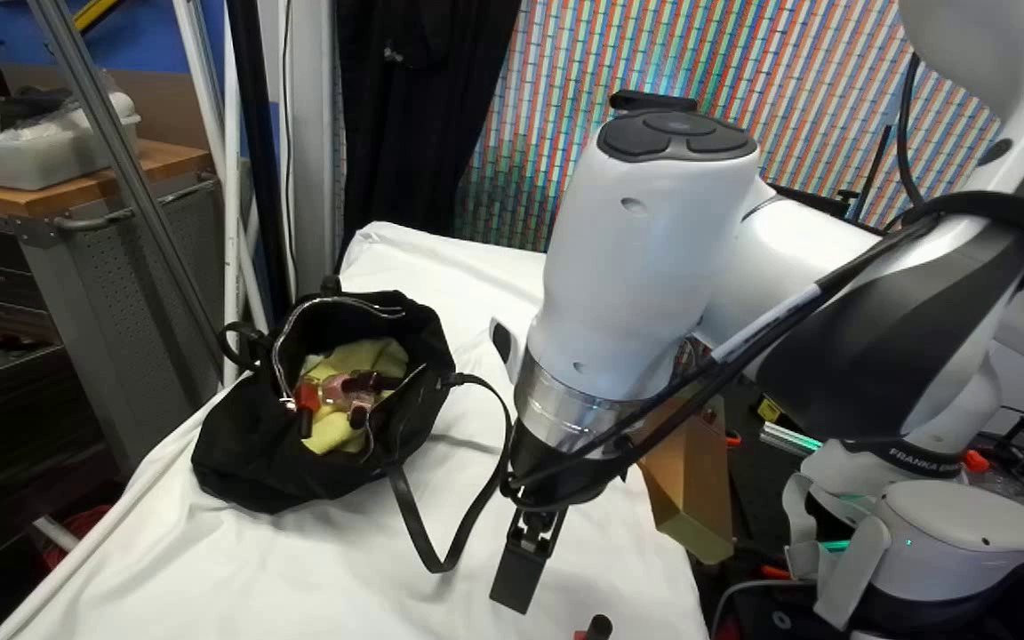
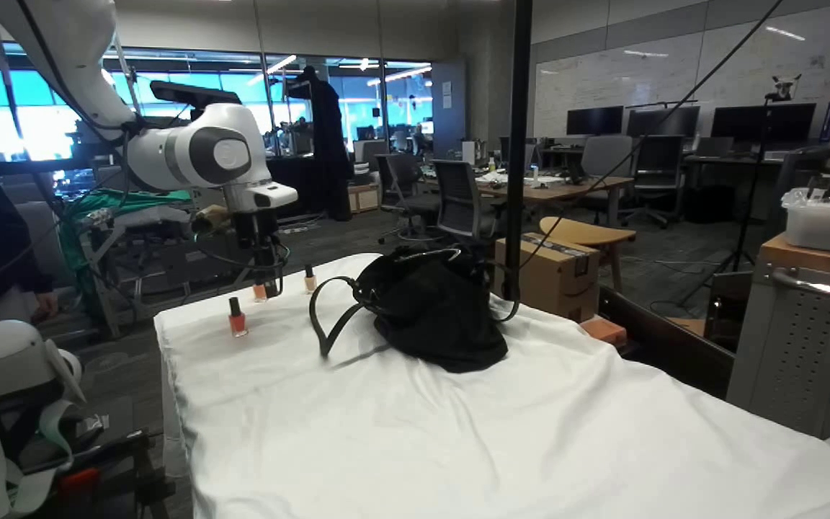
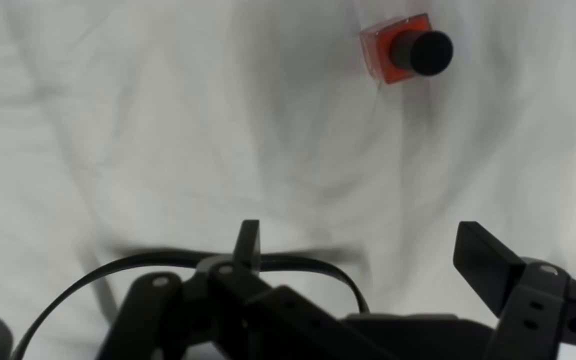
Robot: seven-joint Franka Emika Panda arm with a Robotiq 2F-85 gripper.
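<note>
Counted: one gripper [image 3: 358, 235], its jaws standing wide apart above the white cloth [image 2: 472, 447]; one black bag [image 2: 433, 310]; three small bottles [image 2: 238, 322] on the cloth, far left in an exterior view, one partly hidden by the gripper. Further bottles [image 1: 308, 394] lie inside the bag on yellow fabric [image 1: 379, 357]; number cannot be told. In the wrist view a red bottle [image 3: 393, 52] stands upright beyond the fingers [image 3: 483, 262], apart from them: squarish clear glass, orange-red contents, round black cap.
</note>
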